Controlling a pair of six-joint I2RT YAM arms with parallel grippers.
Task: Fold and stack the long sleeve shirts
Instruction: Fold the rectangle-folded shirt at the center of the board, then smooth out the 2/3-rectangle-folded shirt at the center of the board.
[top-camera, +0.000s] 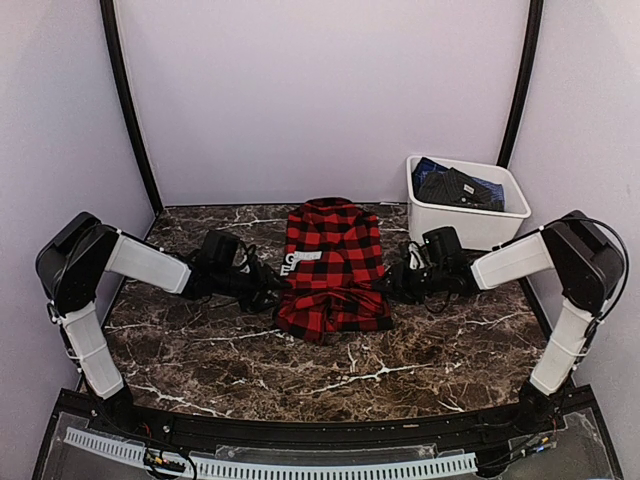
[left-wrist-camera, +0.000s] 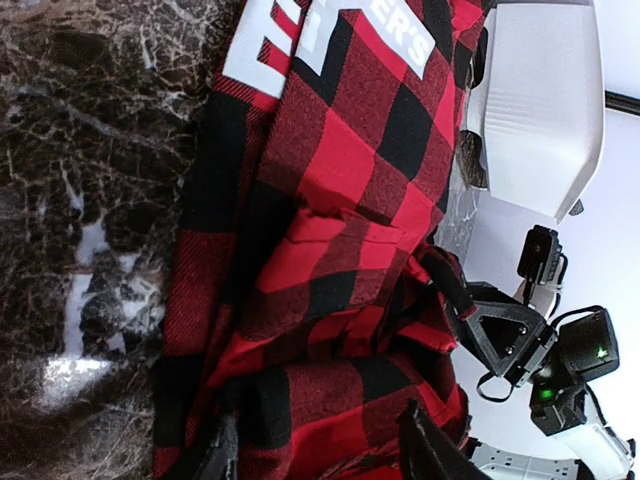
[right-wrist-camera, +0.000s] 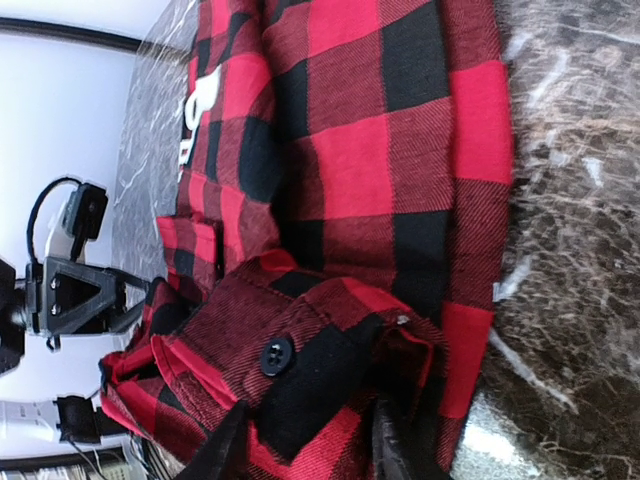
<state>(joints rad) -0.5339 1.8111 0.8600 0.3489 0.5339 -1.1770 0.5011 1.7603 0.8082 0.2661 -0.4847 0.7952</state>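
One red-and-black check shirt (top-camera: 332, 265) lies bunched in folds on the marble table (top-camera: 200, 350), left of the white tub (top-camera: 465, 228) and nearer the arm bases than it. Dark cloth (top-camera: 455, 185) sits inside the tub. The right gripper (top-camera: 392, 285) is at the shirt edge facing the tub, just in front of the tub's front wall. The left gripper (top-camera: 272, 290) is at the shirt edge turned away from the tub. Jaw state cannot be read from this view.

Left wrist view: the two fingers (left-wrist-camera: 222, 455) stand well apart, unclamped, with plaid cloth lying between them. White lettering (left-wrist-camera: 330, 40) shows on the shirt, and the tub is beyond the shirt's far side.

Right wrist view: the fingers (right-wrist-camera: 232, 440) are likewise parted, not pinching, astride a folded cuff (right-wrist-camera: 330, 340) with a black button (right-wrist-camera: 276, 355). The tub is out of frame.
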